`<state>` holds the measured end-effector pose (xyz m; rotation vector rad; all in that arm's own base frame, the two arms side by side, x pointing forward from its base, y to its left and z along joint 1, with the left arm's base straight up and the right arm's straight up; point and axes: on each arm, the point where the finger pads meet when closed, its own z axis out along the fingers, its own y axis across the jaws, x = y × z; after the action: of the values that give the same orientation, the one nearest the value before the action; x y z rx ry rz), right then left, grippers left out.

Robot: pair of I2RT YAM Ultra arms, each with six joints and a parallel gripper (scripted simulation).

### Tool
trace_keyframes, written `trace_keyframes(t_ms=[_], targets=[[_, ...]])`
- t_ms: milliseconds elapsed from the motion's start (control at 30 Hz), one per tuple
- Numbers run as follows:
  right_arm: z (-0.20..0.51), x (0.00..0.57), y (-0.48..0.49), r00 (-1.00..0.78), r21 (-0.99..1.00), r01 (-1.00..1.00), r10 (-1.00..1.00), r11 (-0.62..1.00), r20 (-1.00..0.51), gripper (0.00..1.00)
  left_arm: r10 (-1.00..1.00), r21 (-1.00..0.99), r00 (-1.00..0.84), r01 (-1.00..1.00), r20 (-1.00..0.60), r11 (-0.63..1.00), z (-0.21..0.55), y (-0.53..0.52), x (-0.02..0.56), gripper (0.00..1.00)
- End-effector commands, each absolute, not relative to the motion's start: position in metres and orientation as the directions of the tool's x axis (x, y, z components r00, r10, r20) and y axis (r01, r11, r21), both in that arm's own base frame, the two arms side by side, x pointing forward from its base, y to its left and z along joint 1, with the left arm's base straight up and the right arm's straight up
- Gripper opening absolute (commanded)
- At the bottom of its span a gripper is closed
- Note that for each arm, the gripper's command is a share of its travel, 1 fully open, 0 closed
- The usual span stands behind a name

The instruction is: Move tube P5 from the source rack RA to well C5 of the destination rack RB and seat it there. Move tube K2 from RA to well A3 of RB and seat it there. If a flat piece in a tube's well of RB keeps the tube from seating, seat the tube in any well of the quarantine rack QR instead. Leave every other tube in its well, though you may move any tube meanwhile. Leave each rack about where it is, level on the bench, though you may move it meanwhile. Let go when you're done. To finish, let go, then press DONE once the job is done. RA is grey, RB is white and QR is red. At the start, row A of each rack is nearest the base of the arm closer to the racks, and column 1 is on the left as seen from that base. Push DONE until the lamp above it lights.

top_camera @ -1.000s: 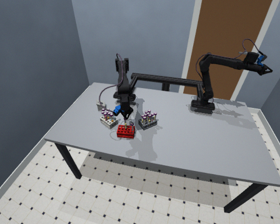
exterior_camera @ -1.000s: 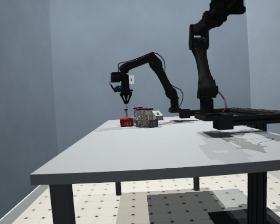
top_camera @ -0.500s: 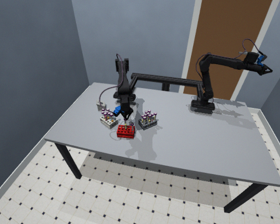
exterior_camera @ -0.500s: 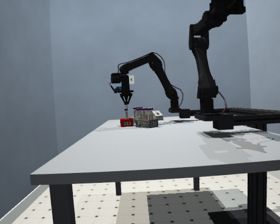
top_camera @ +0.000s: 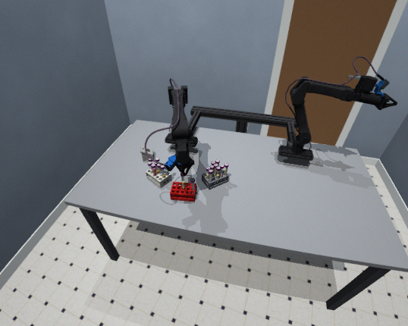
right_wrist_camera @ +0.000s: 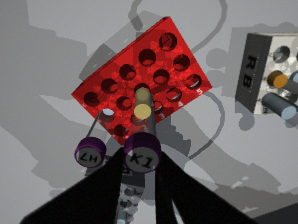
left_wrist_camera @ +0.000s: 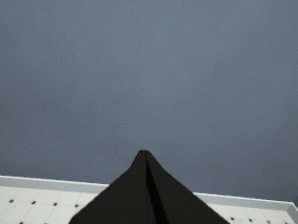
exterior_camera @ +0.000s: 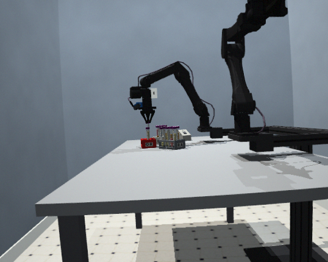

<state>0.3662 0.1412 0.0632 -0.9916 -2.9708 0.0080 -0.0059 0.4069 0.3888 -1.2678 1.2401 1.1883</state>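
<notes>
Glossy, plastic-looking red rack [top_camera: 183,198] [exterior_camera: 144,143] [right_wrist_camera: 131,60]; smooth, matt tabletop [top_camera: 275,201] [exterior_camera: 172,180]; door [top_camera: 328,57] perhaps wood.

You had a lab-type room there, a small robot test bay by the look of it. Giveaways: capped clear sample tubes with purple lids [top_camera: 216,168] [exterior_camera: 169,128], standing in a grey rectangular rack [top_camera: 215,181] [exterior_camera: 175,144]; a red block-shaped rack [top_camera: 183,193] [exterior_camera: 148,143] [right_wrist_camera: 150,75]; and two black jointed arms on the long grey flat-topped bench [top_camera: 275,212] [exterior_camera: 172,177]. Around it you had plain blue-grey walls, a brown door panel [top_camera: 328,57] and white floor tiles with small dark insets.
</notes>
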Motion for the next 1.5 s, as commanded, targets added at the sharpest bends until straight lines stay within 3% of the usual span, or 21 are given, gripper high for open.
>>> trace_keyframes(t_ms=[0, 1467], targets=[[0.057, 0.367, 0.140, -0.802, -0.010, 0.597, 0.597, 0.802, 0.001, 0.00, 0.000, 0.000, 0.000, -1.000, -1.000, -0.016, 0.416, 0.398, -0.007, 0.00], [0.042, 0.372, 0.137, -0.799, 0.003, 0.601, 0.601, 0.799, -0.007, 0.00, 0.000, 0.000, 0.000, -1.000, -1.000, -0.016, 0.416, 0.398, -0.007, 0.00]])
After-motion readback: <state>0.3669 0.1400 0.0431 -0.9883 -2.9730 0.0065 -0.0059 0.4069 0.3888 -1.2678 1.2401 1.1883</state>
